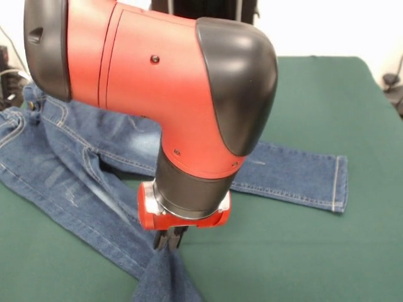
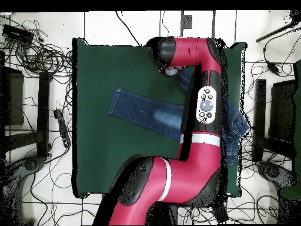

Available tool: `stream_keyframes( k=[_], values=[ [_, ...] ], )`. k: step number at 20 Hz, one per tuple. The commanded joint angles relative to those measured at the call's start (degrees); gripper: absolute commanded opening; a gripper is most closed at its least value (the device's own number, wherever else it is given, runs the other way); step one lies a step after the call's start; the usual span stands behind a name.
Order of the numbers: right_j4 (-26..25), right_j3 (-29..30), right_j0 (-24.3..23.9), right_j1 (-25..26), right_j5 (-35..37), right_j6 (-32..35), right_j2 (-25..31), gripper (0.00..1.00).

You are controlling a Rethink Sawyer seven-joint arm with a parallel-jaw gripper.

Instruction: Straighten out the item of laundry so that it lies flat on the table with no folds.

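Your gripper (image 1: 169, 242) sits low over the table (image 1: 302, 251), its dark fingers drawn together on a bunched fold of the jeans (image 1: 69, 170), which rises in a small peak right under the tips. That pinched cloth belongs to one leg, and from the tool it runs back and off to the left of the front view, up towards the waistband, which lies well behind and to the left of the gripper, partly hidden by the arm's big red and black elbow. You can see pale faded streaks and tan stitching along that leg.

The other leg lies flat behind the gripper and stretches away to its right in the front view, ending in a hemmed cuff well clear of the tool. Between that leg and the gripper there is bare green table.

From overhead, the arm (image 2: 203, 106) covers much of the jeans (image 2: 144, 112). You can make out the flat leg reaching away to one side of the arm, with a pale patch near the thigh, and crumpled denim showing past the arm's other side. The gripper itself is hidden under the wrist there.
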Motion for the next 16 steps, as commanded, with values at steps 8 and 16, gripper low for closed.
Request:
stream_keyframes(
  k=[8, 16],
  values=[
    [3.9, 11.3, 4.6, -0.4, -1.5, 20.7, -2.9, 0.00],
    [6.6, 10.5, 4.7, 0.5, -0.6, 22.8, -3.3, 0.00]
  ],
)
